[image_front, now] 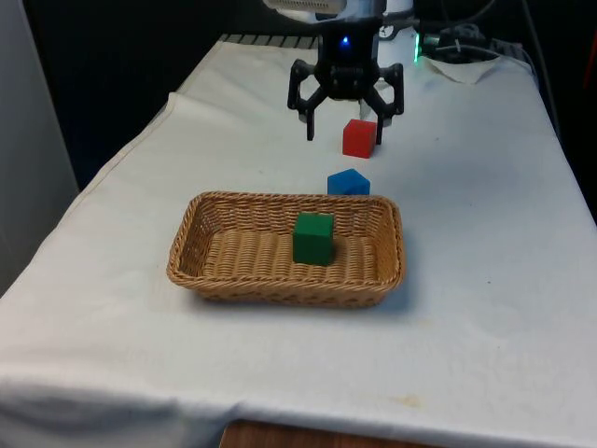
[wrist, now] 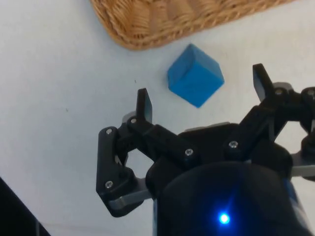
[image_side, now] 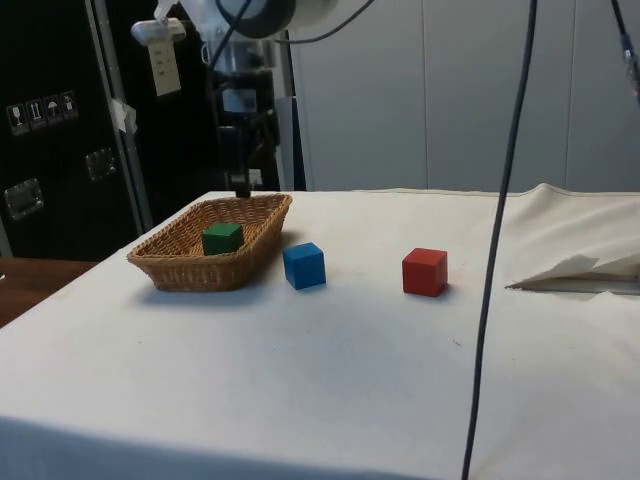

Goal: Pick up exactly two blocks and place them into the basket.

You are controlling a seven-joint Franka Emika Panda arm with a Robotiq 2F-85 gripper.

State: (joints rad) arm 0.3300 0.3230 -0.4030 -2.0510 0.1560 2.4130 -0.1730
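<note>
Blue block (wrist: 195, 75) lies beyond spread gripper (wrist: 203, 92)

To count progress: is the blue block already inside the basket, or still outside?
Outside. The blue block sits on the cloth beside the basket; the green block lies inside it.

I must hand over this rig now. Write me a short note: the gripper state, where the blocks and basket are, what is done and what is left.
Gripper: open, empty, raised above the cloth beyond the basket, with the blue block between its fingers in the wrist view.
Basket: in the middle of the table.
Green block: inside the basket.
Blue block: on the cloth just outside the basket's far rim.
Red block: on the cloth, farther from the basket than the blue one.
Done: one block is in the basket.
Left: put one more block in, probably the blue one, then stop.
</note>
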